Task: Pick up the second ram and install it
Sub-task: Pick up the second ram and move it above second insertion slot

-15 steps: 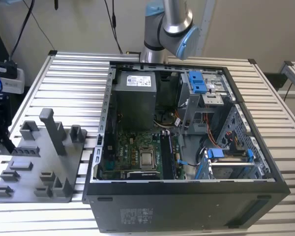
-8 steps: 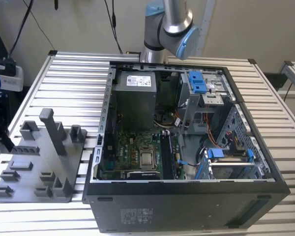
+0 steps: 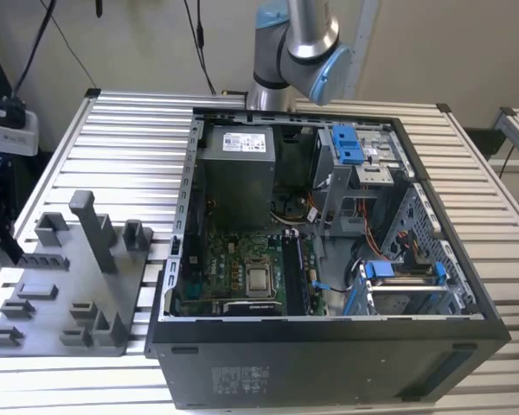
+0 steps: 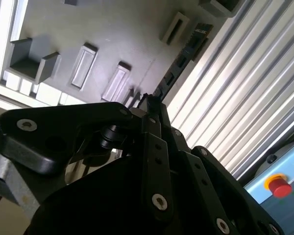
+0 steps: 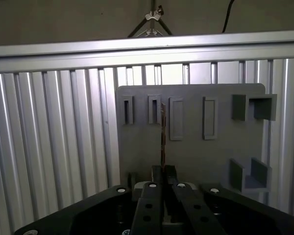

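Pinching second ram [image 4: 180, 62] edge-on in narrow-shut tool [image 5: 163, 170], over grey holder tray [image 5: 206, 156] by its slotted edge. Could pivot or slip under so small an end grip, then snag a slot.

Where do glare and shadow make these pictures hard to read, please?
In the first wrist view the slatted table glares bright beside the grey tray; in the second wrist view the gripper is a dark, underlit mass, the second ram dim at its tip; the exterior view is evenly lit.
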You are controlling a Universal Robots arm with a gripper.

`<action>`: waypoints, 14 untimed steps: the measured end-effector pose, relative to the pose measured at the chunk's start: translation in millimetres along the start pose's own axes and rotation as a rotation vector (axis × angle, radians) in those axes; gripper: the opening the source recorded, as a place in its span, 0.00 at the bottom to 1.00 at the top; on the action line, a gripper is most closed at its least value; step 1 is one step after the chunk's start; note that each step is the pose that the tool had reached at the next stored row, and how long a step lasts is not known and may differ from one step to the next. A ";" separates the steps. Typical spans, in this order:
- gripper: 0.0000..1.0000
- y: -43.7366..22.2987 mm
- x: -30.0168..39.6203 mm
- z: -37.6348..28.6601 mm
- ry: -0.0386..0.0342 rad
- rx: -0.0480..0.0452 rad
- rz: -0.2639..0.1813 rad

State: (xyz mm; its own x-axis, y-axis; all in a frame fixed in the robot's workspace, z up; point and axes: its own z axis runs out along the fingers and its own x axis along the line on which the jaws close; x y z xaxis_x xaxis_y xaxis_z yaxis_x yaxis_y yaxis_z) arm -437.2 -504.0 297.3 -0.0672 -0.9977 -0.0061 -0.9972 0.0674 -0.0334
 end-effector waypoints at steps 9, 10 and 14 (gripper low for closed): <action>0.14 1.2 -1.1 -5.3 -0.0003 0.0030 0.000; 0.14 1.3 -1.2 -6.0 -0.0003 0.0033 0.000; 0.14 1.7 -1.7 -9.0 -0.0003 0.0041 0.000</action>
State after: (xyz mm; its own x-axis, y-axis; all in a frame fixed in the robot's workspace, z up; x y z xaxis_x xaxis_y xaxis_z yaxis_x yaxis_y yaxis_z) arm -439.1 -502.2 306.2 -0.0673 -0.9977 -0.0064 -0.9970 0.0675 -0.0375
